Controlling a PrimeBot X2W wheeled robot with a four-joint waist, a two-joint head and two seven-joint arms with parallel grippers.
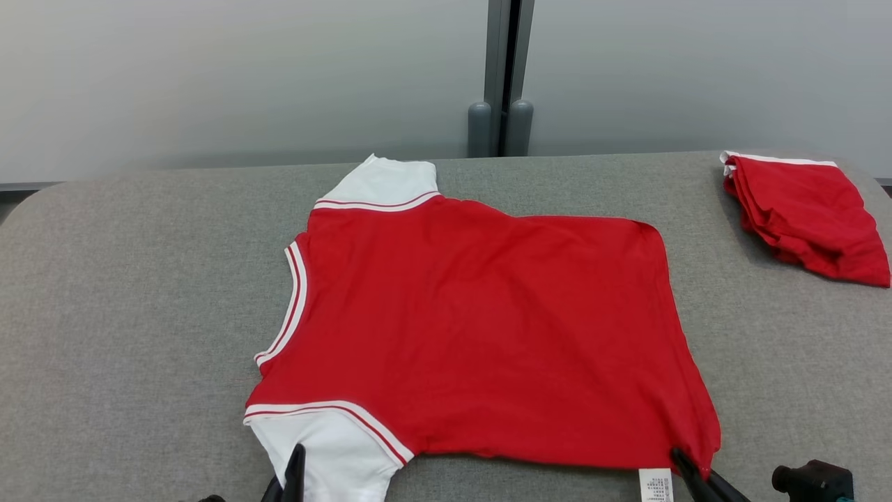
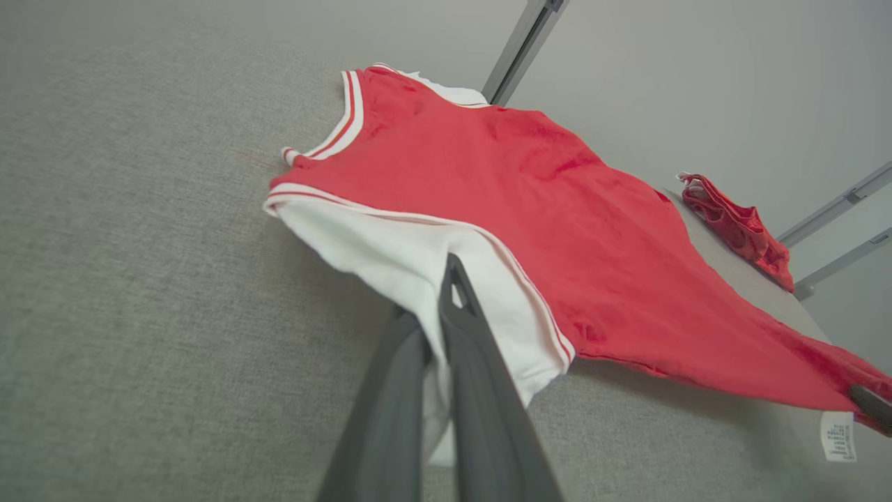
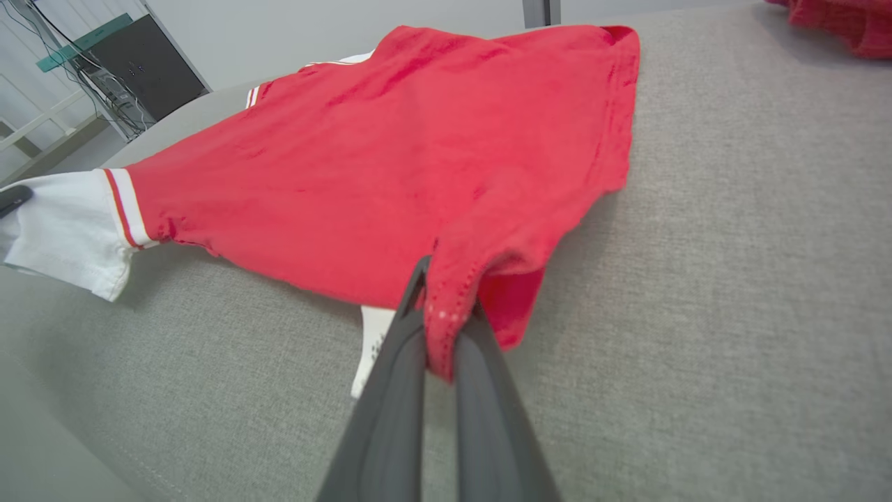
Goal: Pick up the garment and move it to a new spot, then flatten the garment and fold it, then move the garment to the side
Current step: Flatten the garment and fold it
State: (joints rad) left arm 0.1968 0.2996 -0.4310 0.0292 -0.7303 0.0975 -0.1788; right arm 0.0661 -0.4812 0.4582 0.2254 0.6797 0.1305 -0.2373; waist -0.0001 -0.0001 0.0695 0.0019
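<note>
The garment [image 1: 474, 335] is a red T-shirt with white sleeves, spread across the grey table [image 1: 125, 293], neck to the left. My left gripper [image 1: 296, 460] is shut on the near white sleeve [image 2: 390, 258] at the table's front. My right gripper [image 1: 679, 460] is shut on the near hem corner [image 3: 453, 307], beside the white care label [image 1: 655, 484]. Both held edges are lifted slightly off the surface. The far sleeve [image 1: 383, 183] lies flat.
A second red garment [image 1: 808, 213], folded, lies at the far right corner of the table. A pale wall and a grey post [image 1: 500, 104] stand behind. A dark screen and cables [image 3: 118, 70] show at the left in the right wrist view.
</note>
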